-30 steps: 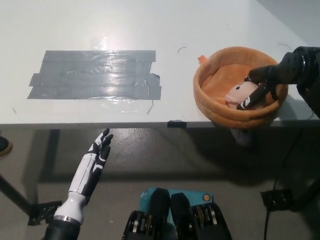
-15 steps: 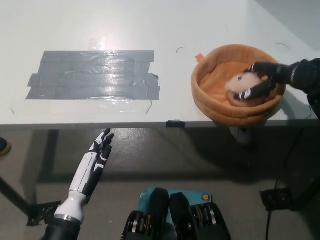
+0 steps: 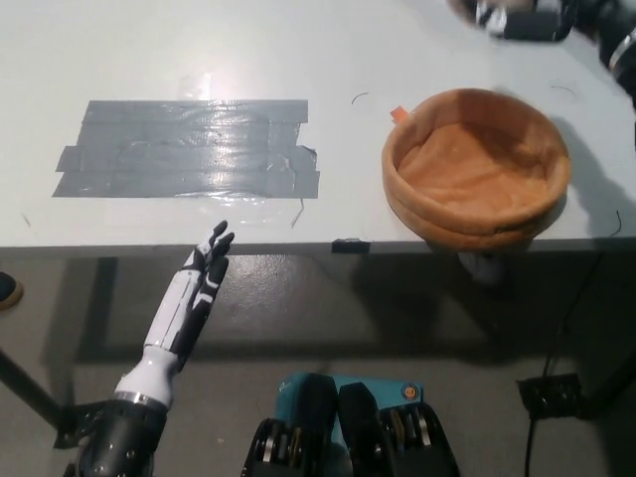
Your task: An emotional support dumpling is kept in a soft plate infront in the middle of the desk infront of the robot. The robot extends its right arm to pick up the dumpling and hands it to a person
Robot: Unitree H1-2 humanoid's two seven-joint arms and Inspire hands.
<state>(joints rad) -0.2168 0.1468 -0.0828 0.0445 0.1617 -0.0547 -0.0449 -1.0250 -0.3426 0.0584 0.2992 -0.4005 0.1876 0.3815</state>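
Observation:
The soft orange plate (image 3: 477, 169) sits at the table's right near the front edge, and it holds nothing. My black right hand (image 3: 517, 20) is high at the top right edge of the head view, blurred by motion. It is shut on the pale pink dumpling (image 3: 465, 8), of which only a sliver shows at the picture's top edge. My white left hand (image 3: 194, 298) rests open below the table's front edge at the lower left.
A patch of grey tape (image 3: 189, 147) covers the white table (image 3: 328, 60) left of the middle. An orange tag (image 3: 399, 115) sticks out at the plate's left rim. Below the table edge lie grey floor and black cables (image 3: 556, 388).
My right hand has lifted the dumpling out of the plate and carried it away to the far top right. The plate stays in place. My left hand has risen slightly.

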